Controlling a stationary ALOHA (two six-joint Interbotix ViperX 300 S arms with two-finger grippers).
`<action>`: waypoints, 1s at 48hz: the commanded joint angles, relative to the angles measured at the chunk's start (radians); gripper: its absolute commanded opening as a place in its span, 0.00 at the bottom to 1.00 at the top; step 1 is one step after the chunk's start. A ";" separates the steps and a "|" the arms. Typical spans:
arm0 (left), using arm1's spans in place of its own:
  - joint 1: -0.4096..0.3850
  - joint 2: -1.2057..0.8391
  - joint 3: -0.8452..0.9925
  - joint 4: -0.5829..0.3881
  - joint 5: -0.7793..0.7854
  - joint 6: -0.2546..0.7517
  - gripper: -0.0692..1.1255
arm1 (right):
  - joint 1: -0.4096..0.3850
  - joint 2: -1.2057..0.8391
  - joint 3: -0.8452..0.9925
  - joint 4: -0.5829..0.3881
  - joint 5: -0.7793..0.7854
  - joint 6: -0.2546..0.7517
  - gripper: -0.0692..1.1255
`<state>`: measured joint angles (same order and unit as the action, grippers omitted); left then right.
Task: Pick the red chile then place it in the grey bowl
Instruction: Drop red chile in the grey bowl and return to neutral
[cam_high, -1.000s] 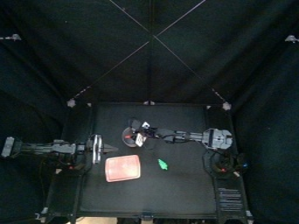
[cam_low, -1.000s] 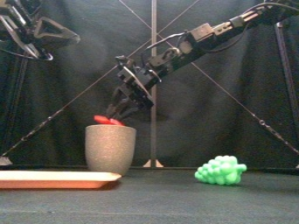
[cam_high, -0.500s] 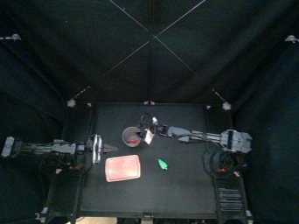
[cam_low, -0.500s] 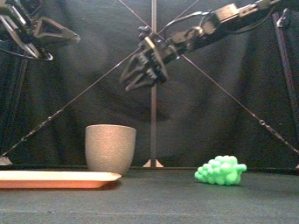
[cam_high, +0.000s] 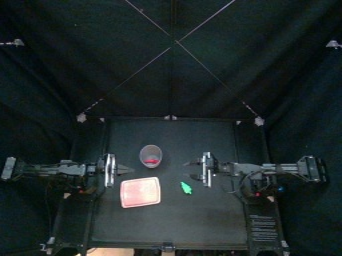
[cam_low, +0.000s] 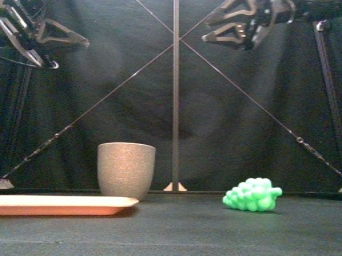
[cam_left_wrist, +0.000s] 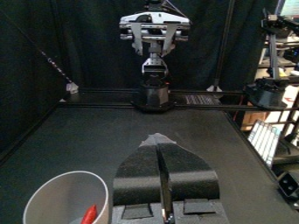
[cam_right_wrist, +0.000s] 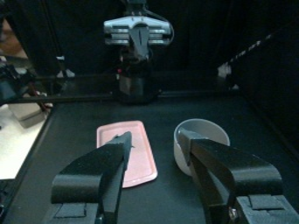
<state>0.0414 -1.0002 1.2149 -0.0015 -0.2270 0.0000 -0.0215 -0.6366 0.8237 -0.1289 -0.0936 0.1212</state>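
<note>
Black table (cam_high: 201, 135), matte and bare over most of its right half, with black curtains (cam_high: 171, 50) closing the back and both sides. I count three things on the surface, all left of centre or near the middle. A tall grey cup (cam_high: 152, 153) stands at mid-depth. A flat pink tray (cam_high: 140, 192) lies nearer the front edge, apart from the cup. A small green toy (cam_high: 187, 187) sits just right of the tray. From table height the green toy (cam_low: 253, 194) looks knobbly, like a bunch of grapes, and the tray (cam_low: 67, 204) runs off the left side of that view.

The red chile (cam_high: 154, 157) is inside the cup. From above I get a red patch within the rim, and the left wrist camera shows the chile (cam_left_wrist: 90, 213) as a thin red sliver against the pale inner wall. From the front the cup (cam_low: 127, 170) hides it completely, and I cannot make out how it lies in there.

The left gripper (cam_high: 107, 172) rests at the table's left edge, fingers pressed together on nothing. The right gripper (cam_high: 203, 168) hangs high over the middle of the table, right of the cup, fingers spread and empty. The front camera cuts the right gripper (cam_low: 245, 28) off at the top edge.
</note>
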 joint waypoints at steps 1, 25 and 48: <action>0.006 0.002 -0.011 -0.002 -0.005 0.002 0.04 | 0.014 -0.135 0.080 -0.006 -0.012 -0.005 0.76; 0.009 -0.002 -0.006 -0.002 -0.005 0.002 0.04 | 0.014 -0.491 0.348 0.023 0.017 -0.002 0.76; 0.012 -0.002 -0.008 -0.002 -0.005 0.000 0.04 | 0.008 -0.479 0.322 0.017 0.029 -0.003 0.76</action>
<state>0.0491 -1.0048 1.2210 -0.0031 -0.2270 0.0000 -0.0123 -1.1321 1.1720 -0.1104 -0.0614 0.1197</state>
